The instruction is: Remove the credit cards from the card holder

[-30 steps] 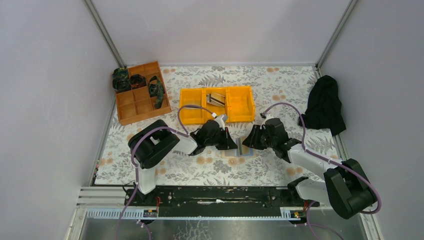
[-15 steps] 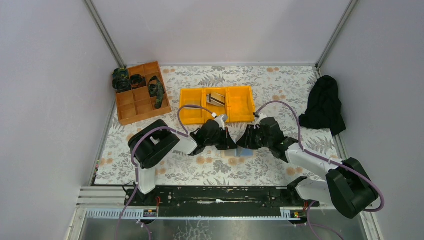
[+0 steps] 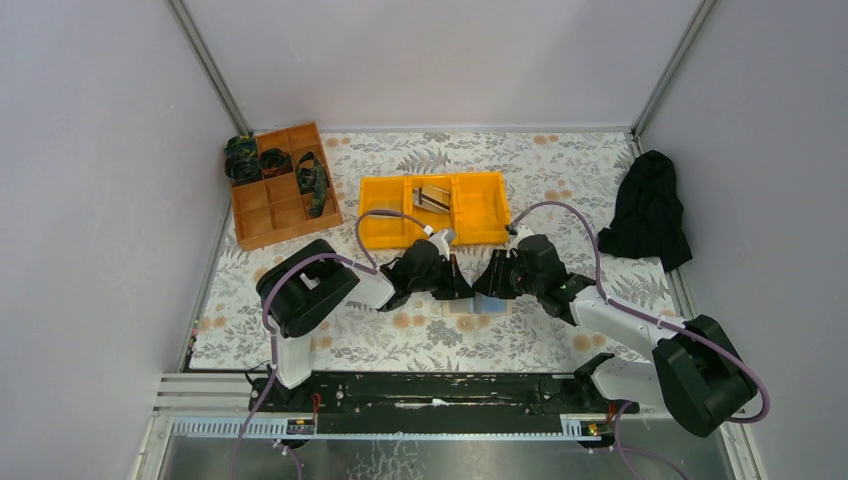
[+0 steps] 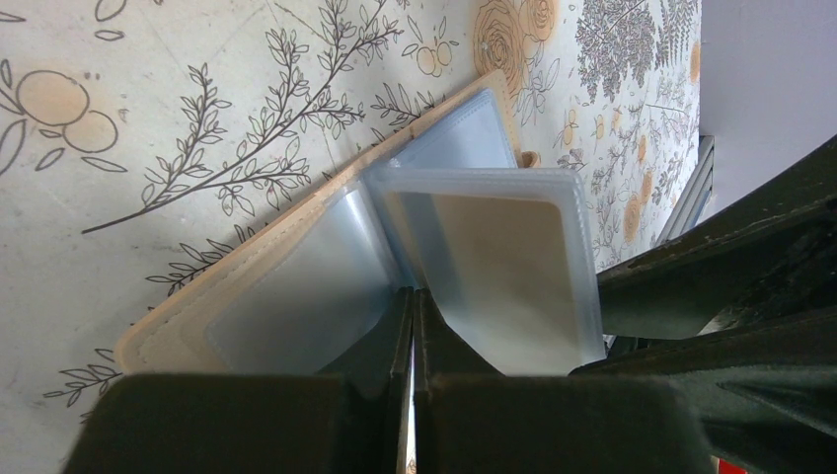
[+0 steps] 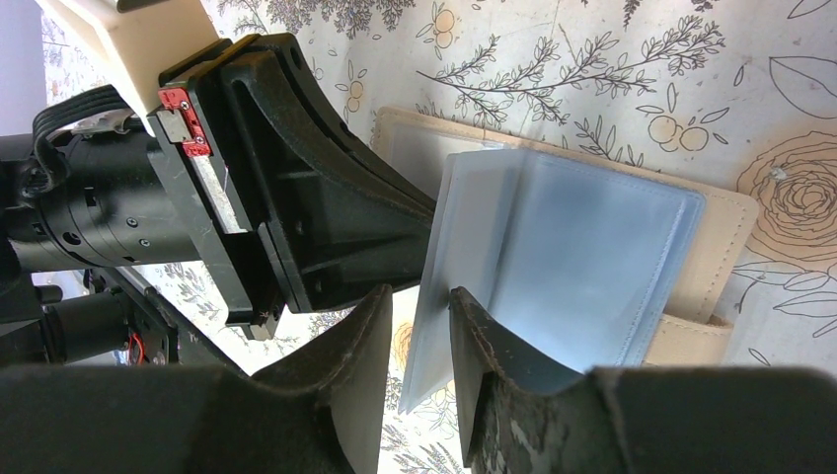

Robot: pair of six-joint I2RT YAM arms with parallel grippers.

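From above, the card holder (image 3: 478,307) lies open on the flowered counter (image 3: 560,170), squeezed between the two wrists. The left arm (image 3: 420,270) reaches it from one side and the right arm (image 3: 535,272) from the other, I'd guess so one can steady it while the other works a pocket. Behind them, the yellow bin (image 3: 480,215) has a silvery-grey card (image 3: 433,196) in its middle compartment, which I take to be where the cards go. The orange-brown tray (image 3: 270,215) and the black cloth (image 3: 650,210) sit well apart.

In the left wrist view, the left jaws are closed to a sliver at the fold where the translucent sleeves meet. They look to be pinching the plastic there, pinning the holder. One sleeve leaf (image 4: 582,296) stands up, with a tan credit card (image 4: 484,267) showing through it.

In the right wrist view, the right jaws stand partly open, straddling the free edge of that raised leaf. One finger (image 5: 474,336) touches it and the other sits just clear, so nothing is clamped. The tan cover (image 5: 725,227) lies flat beneath. The pinch to come must catch the card itself, or only the sleeve lifts.
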